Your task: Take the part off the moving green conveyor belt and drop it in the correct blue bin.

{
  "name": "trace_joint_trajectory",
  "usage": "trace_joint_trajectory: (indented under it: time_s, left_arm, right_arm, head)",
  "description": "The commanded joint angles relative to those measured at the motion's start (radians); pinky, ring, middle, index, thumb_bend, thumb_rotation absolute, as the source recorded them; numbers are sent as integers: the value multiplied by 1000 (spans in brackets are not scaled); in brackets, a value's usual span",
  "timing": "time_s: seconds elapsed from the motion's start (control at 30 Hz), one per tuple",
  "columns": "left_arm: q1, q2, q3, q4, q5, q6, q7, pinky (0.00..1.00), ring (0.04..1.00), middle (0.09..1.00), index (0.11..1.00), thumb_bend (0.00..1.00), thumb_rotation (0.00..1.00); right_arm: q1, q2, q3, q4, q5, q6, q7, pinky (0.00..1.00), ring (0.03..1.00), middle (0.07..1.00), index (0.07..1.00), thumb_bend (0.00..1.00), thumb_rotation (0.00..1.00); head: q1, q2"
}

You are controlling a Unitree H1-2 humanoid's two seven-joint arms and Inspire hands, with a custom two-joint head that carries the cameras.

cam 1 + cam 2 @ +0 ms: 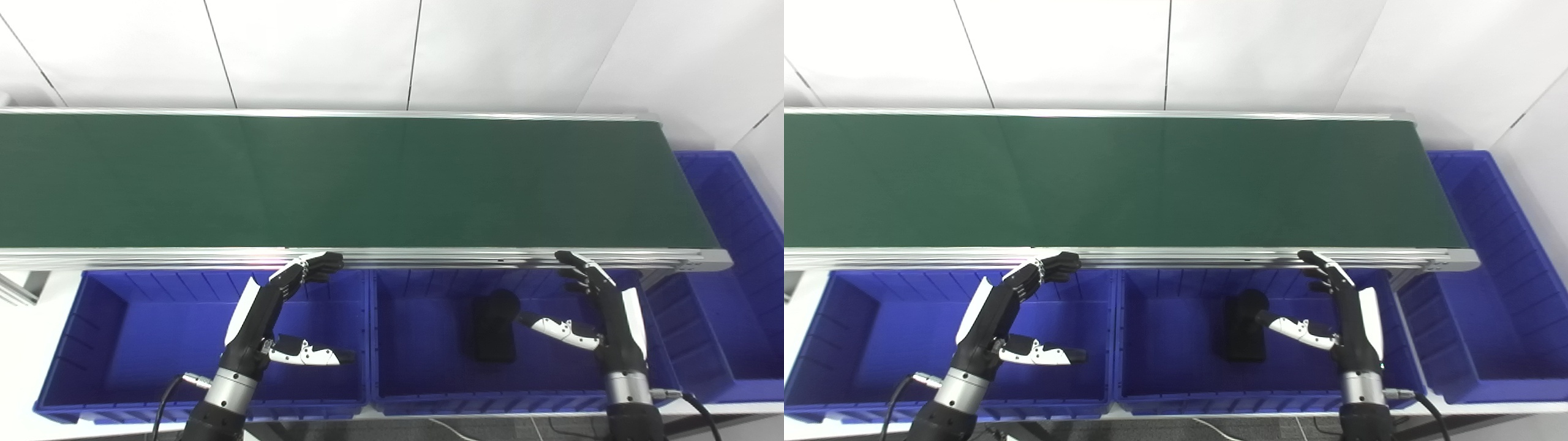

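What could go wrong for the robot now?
1. The green belt shows no part right now. Both robot hands, left and right, hover open over the bins below its edge, so a fast new part might slip past before they reach it.
2. The right robot hand's thumb sits close to the black part already lying in the middle bin. It might bump it.

Two side-by-side head cameras look steeply down, sharing the green conveyor belt (343, 184) and blue bins (202, 392).
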Motion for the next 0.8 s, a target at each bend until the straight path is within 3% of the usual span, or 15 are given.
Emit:
trace_joint_trajectory:
  time_s: [0.0, 0.33, 0.77]
  left_arm:
    - [-5, -7, -9, -6, 6, -25, 11, 700, 739, 741, 740, 974, 96]
    - [-16, 8, -57, 20, 58, -25, 94, 652, 716, 731, 719, 979, 125]
    - [-23, 27, -97, 18, 55, -25, 142, 658, 720, 732, 721, 969, 119]
  right_arm:
    - [1, 1, 15, -45, 22, -95, 15, 584, 669, 753, 742, 1000, 327]
    - [36, 40, 89, -142, 51, -125, 68, 576, 664, 760, 732, 987, 335]
    - [36, 105, 146, -157, 48, -100, 93, 563, 651, 738, 722, 998, 327]
  head:
    - [3, 0]
    - [46, -36]
    - [61, -24]
